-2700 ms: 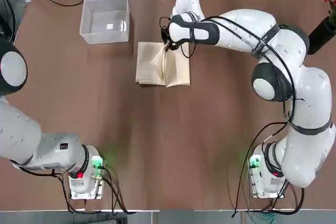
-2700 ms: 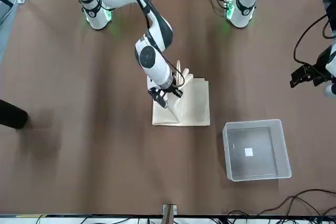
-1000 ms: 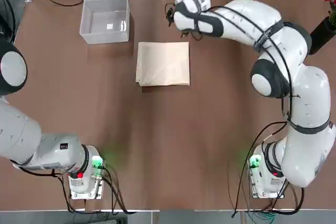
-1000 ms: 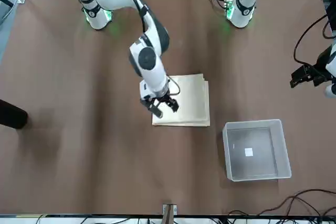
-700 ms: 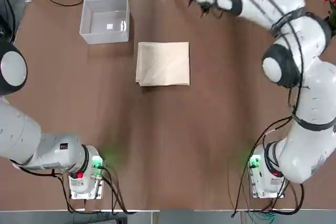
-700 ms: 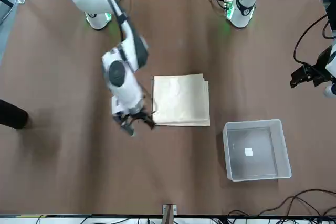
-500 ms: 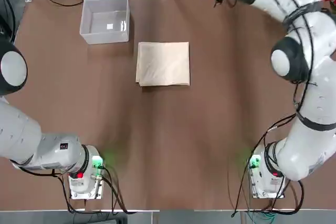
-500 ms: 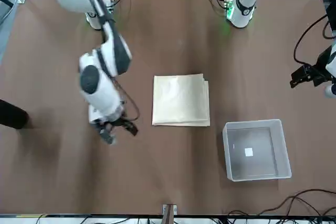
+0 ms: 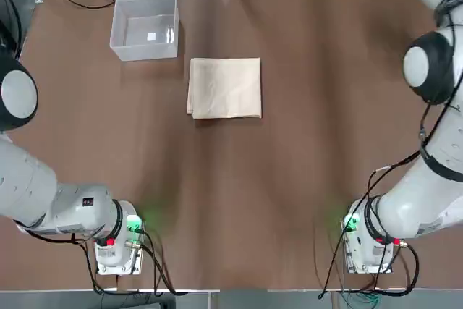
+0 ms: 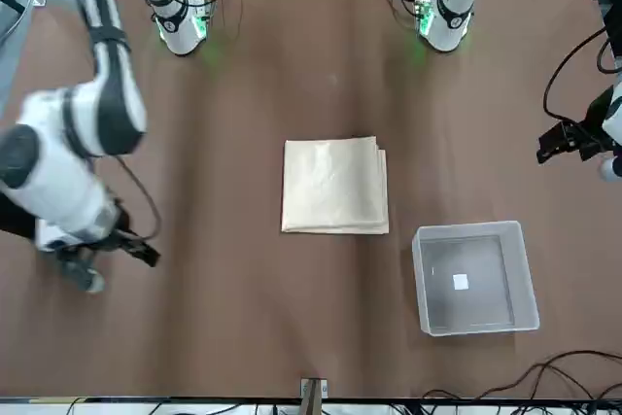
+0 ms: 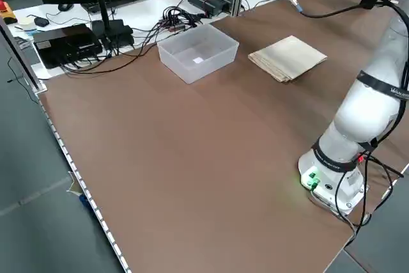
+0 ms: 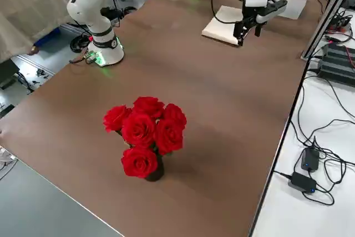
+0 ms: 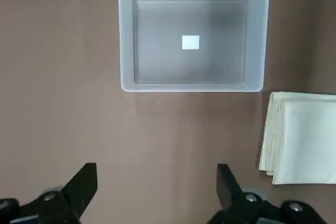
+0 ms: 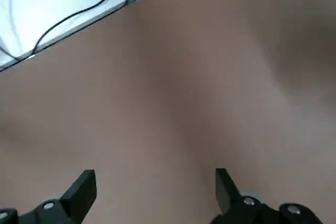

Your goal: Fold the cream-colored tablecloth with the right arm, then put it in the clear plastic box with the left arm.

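The cream-colored tablecloth (image 9: 224, 88) lies folded into a flat rectangle mid-table, also seen in the front view (image 10: 334, 185) and from the left side (image 11: 287, 57). The clear plastic box (image 9: 143, 53) stands empty beside it, toward the far left corner. My right gripper (image 10: 109, 267) hangs open and empty over bare table, well off to the cloth's right; its wrist view shows tabletop, the table's edge with cables beyond, and the open gripper (image 14: 152, 184). My left gripper (image 13: 155, 182) is open, high above the table, looking down on the box (image 13: 191, 86) and the cloth's edge (image 13: 304, 137).
A bunch of red roses (image 12: 145, 134) in a dark vase stands near the table's far right corner, with its vase (image 10: 19, 213) clear of the right gripper. Cables and electronics lie beyond the far edge (image 11: 96, 36). Both arm bases sit at the near edge.
My right gripper let go of the cloth, which settled flat and folded. That arm then swung away toward the table's right side. The left arm, cloth and box stayed put.
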You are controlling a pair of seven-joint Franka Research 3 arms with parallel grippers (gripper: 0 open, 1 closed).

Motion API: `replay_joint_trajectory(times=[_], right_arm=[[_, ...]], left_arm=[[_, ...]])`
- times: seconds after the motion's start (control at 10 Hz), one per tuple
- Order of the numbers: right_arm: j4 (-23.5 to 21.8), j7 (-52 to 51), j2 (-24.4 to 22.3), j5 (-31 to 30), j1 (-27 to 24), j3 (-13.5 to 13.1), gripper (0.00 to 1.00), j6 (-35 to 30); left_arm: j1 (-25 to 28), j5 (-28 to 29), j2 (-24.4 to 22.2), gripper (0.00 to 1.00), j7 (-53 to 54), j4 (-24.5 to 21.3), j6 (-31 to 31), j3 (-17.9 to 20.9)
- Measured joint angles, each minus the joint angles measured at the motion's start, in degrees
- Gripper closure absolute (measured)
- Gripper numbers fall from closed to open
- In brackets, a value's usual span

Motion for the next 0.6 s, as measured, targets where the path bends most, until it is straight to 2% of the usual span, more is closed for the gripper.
replay_joint_trajectory(times=[0.3,0.5,0.6], right_arm=[[0.2,-17.1,-5.2,-0.1,-8.5,0.0,0.00,-8.5],[0.3,-21.2,-8.3,-0.9,-10.9,0.1,0.00,-11.9],[0.4,-23.3,-10.2,-1.8,-11.0,0.1,0.00,-14.2]], left_arm=[[-0.8,0.0,0.7,0.00,0.2,0.0,0.2,-0.6],[-1.1,-1.1,2.2,0.00,0.2,0.0,1.5,-1.8],[-1.3,-3.4,3.2,0.00,0.2,-0.1,2.4,-2.8]])
